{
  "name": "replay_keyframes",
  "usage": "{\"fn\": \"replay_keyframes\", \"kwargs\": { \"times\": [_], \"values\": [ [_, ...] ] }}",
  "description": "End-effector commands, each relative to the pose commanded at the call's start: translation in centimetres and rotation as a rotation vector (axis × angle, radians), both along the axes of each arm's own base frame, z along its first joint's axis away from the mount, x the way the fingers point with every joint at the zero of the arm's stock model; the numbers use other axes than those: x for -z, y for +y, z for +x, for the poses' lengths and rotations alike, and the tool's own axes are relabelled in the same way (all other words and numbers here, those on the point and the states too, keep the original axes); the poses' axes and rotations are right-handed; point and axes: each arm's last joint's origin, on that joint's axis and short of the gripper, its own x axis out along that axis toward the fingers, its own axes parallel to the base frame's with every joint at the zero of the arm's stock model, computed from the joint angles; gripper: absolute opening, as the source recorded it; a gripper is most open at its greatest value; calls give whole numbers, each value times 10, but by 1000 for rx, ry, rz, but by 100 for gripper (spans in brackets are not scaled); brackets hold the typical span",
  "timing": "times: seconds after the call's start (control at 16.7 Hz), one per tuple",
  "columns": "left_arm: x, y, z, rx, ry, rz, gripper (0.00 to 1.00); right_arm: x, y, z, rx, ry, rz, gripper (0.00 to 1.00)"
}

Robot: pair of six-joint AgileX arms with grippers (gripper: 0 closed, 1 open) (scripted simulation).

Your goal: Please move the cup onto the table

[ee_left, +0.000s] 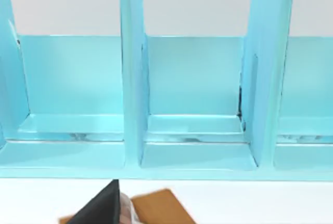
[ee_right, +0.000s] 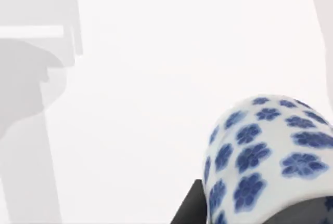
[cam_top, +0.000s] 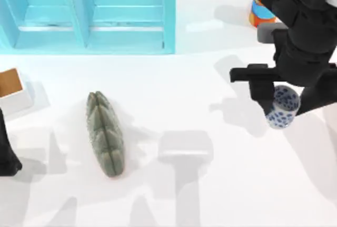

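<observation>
The right gripper (cam_top: 283,106) is clamped on the cup (cam_top: 283,106) — a white cup with blue flowers, not a dark one — and holds it above the table (cam_top: 210,195) toward the right side. In the right wrist view the cup (ee_right: 270,161) lies tilted, its rounded side toward the camera and one dark finger (ee_right: 190,208) against it, with bare tabletop (ee_right: 156,78) beyond. Whether the cup touches the surface cannot be told; it appears to hang clear.

Judged risks, taking the cup as reference:
- Released while tilted, the cup would likely land on its side and roll — its round body offers no stop.
- A grip on a curved, glazed-looking wall may slip during lowering.
- A fast descent could knock the rim against the table.

Farther to the left of the cup lies a grey-green ridged object (cam_top: 106,135), well apart and no obstacle. Behind the cup stands an orange cylinder (cam_top: 260,12), partly covered by the arm; a backward swing could strike it. Farthest left of the cup, the left gripper (cam_top: 6,158) sits parked near a small brown-topped box (cam_top: 11,87), facing the turquoise shelf (ee_left: 197,104).
</observation>
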Motion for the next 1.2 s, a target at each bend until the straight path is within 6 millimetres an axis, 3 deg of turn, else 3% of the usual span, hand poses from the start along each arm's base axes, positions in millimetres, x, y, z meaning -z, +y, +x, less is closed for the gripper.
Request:
{"fn": "replay_keyframes", "kwargs": {
  "times": [0.24,0.36,0.48,0.9,1.2],
  "values": [
    [0,0,0,0,0,0,100,7,89,-26,-3,2,0,0],
    [0,0,0,0,0,0,100,9,119,-41,-8,2,1,0],
    [0,0,0,0,0,0,100,11,136,-53,-12,1,2,0],
    [0,0,0,0,0,0,100,16,139,-53,-4,4,4,0],
    [0,0,0,0,0,0,100,61,141,-52,-8,-5,6,0]
  ]
}}
